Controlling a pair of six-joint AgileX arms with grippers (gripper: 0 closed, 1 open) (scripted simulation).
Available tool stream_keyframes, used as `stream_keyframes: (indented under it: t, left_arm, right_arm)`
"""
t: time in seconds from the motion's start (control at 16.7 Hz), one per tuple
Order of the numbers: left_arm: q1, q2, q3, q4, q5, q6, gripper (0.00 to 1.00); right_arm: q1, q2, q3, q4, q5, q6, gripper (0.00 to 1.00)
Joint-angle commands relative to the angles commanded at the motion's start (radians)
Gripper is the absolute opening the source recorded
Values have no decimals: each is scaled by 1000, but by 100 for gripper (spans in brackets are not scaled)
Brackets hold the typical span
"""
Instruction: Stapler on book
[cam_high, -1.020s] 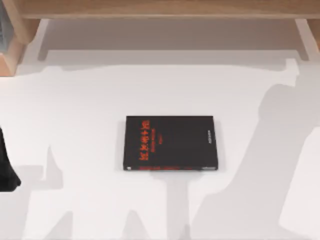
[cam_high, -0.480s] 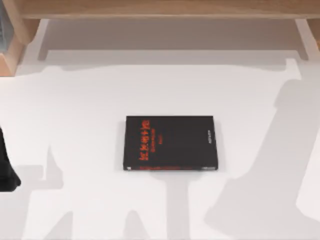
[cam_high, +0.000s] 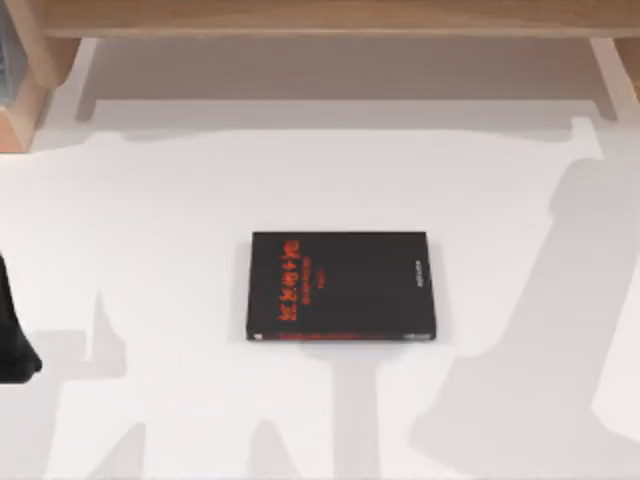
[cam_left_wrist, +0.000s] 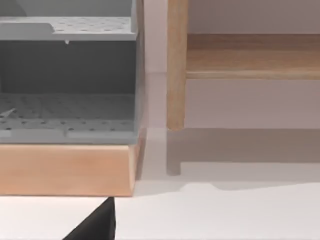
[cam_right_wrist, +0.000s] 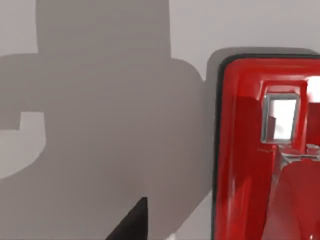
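Red stapler lies on the white table, close under the right wrist camera; black book sits mid-table; left arm is parked left of the book; either pincer's state: cannot tell.

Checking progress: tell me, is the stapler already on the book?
No: in the top view the book's black cover is bare, with only its lettering showing.

You're looking close down on the red stapler, lying on the white table in grey shadow. It has a pale rectangular mark on top, and a dark gripper finger shows beside it.
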Motion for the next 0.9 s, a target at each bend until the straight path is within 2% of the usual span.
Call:
stream_keyframes:
  t: [0.48, 0.9]
  left_arm:
    - [0, 0, 0, 0, 0, 0, 100]
    - [0, 0, 0, 0, 0, 0, 100]
  right_arm:
    - [0, 0, 0, 0, 0, 0, 2]
    - [0, 0, 0, 0, 0, 0, 0]
